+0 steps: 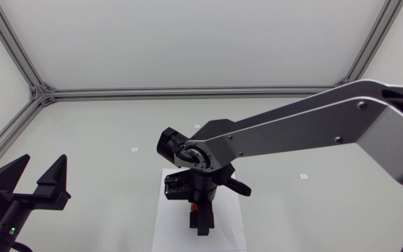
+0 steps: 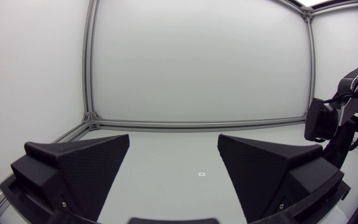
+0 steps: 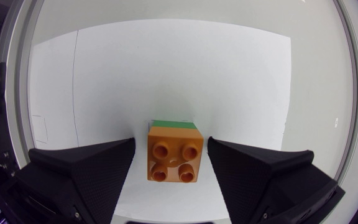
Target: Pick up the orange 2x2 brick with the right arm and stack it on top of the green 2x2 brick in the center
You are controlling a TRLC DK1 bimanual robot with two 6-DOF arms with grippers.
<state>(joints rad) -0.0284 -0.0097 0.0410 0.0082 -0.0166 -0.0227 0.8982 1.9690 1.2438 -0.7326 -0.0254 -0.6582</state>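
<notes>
Right gripper (image 3: 170, 142) points straight down — fingers spread around orange brick (image 3: 174, 160) atop green brick (image 3: 174, 124)

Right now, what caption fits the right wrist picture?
Orange plastic 2x2 brick sits on green 2x2 brick, between open fingers of the black right tool, over white paper.

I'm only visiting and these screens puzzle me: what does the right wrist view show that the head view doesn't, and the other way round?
Only the right wrist view shows the orange brick sitting on the green brick, between the open fingers of the right gripper. Only the head view shows the whole right arm reaching in over the middle, and the left gripper, open, off to the side. From up there the arm's wrist hides the bricks. Both show the right gripper and the white sheet under it.
</notes>
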